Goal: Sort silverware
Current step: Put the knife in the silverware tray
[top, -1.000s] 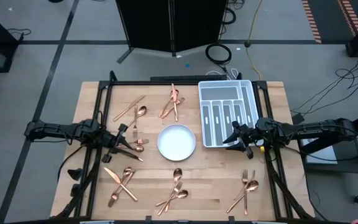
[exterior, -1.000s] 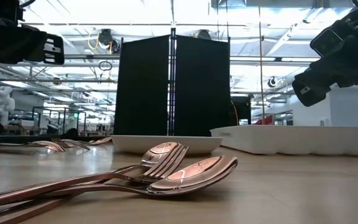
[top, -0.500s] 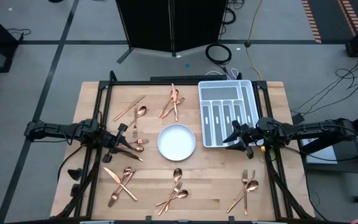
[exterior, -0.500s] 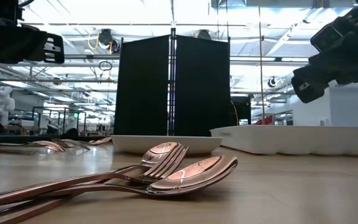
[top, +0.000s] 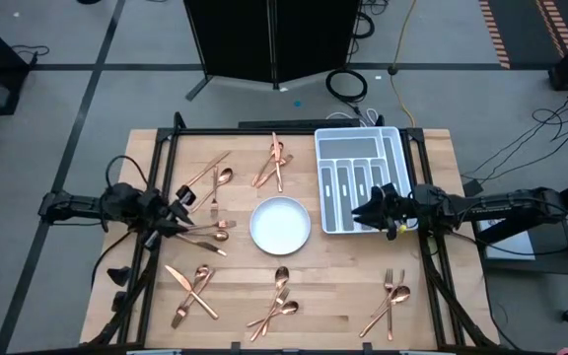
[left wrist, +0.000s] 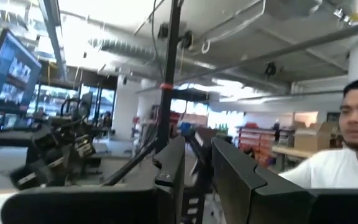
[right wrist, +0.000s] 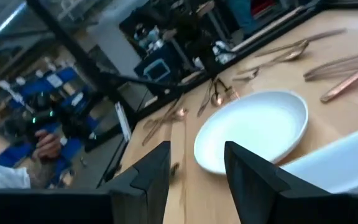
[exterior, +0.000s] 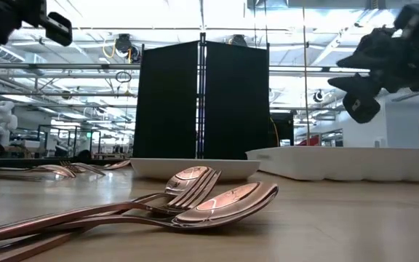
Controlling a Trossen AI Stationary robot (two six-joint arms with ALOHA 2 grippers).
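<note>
On a wooden surface (top: 294,325) seen from above, copper silverware (top: 198,291) lies in scattered clusters around a round white plate (top: 280,224). The left pincer (top: 177,203) hovers at the surface's left edge, just beside a small cluster of forks and spoons (top: 211,230); its fingers stand narrowly apart with nothing between them. The right pincer (top: 361,212) sits over the near edge of the white divided cutlery tray (top: 358,177), fingers (right wrist: 151,171) parted and holding nothing, well apart from any silverware.
</note>
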